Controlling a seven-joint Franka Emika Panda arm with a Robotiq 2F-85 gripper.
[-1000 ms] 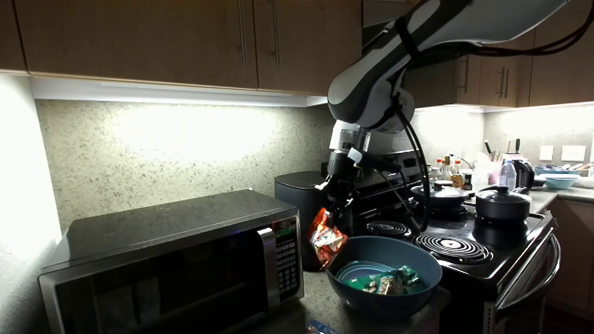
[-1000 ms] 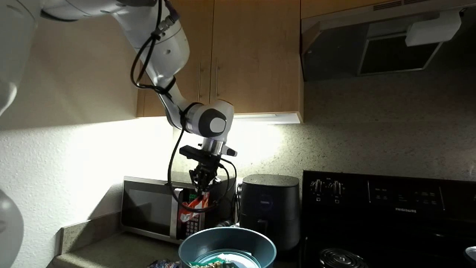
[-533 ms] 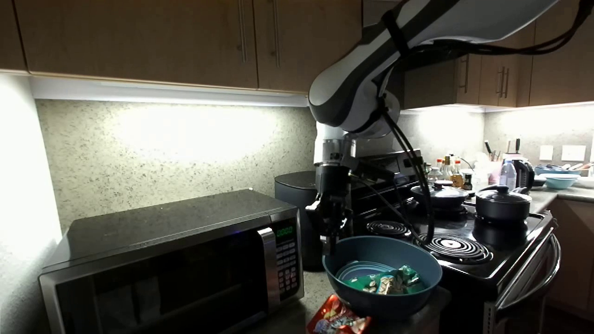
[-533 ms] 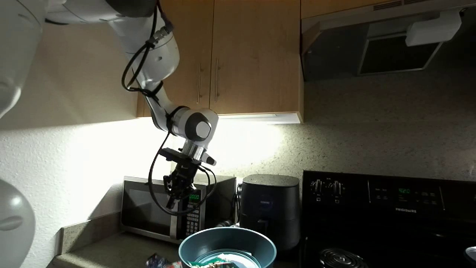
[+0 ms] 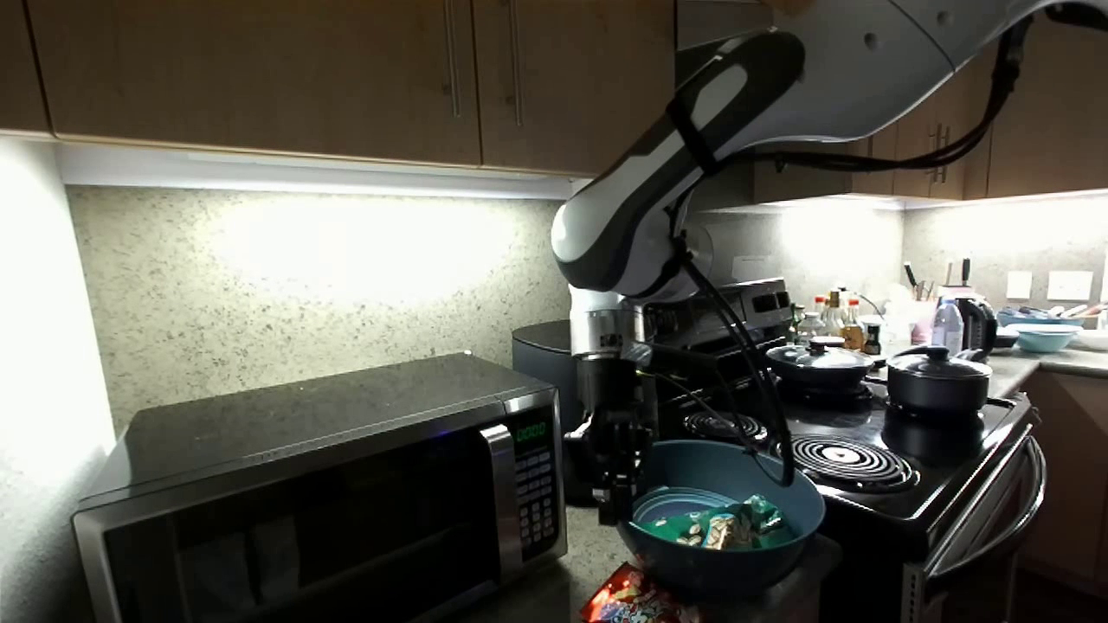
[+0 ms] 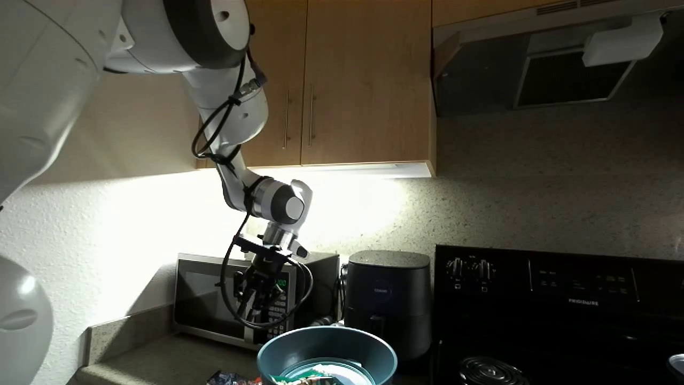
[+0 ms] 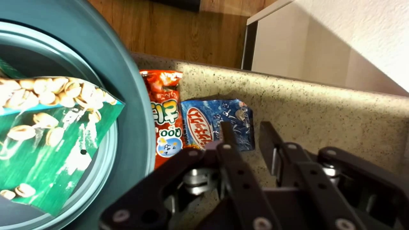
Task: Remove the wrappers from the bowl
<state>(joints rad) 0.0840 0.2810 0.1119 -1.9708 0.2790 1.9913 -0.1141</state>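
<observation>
In an exterior view: gripper (image 5: pixel 616 509) low, pointing down, at the side of the wide blue bowl (image 5: pixel 731 571); from this angle its lower end overlaps the rim, contact cannot be told. In the bowl, crinkled green wrapper (image 5: pixel 675 524); one piece or more, cannot tell. Red wrapper (image 5: pixel 636 597) on the speckled counter (image 5: pixel 584 538) beside the bowl, running off the bottom edge. In an exterior view: gripper hangs in front of the microwave (image 6: pixel 206 294), black air fryer (image 6: pixel 387 307) standing behind the bowl; a sliver of green shows inside the bowl, scraps of wrapper along the bottom edge, mostly cut off. Wrist view: fingers (image 7: pixel 228 133) part way apart, a modest gap between them, holding nothing. Blue wrapper (image 7: pixel 215 117) flat on the counter, seen partly behind one finger. Red wrapper between it and the bowl, its edge meeting the blue one's; whether it touches the bowl, cannot tell. Green wrapper inside the bowl, nuts printed on it, at the left of the view.
</observation>
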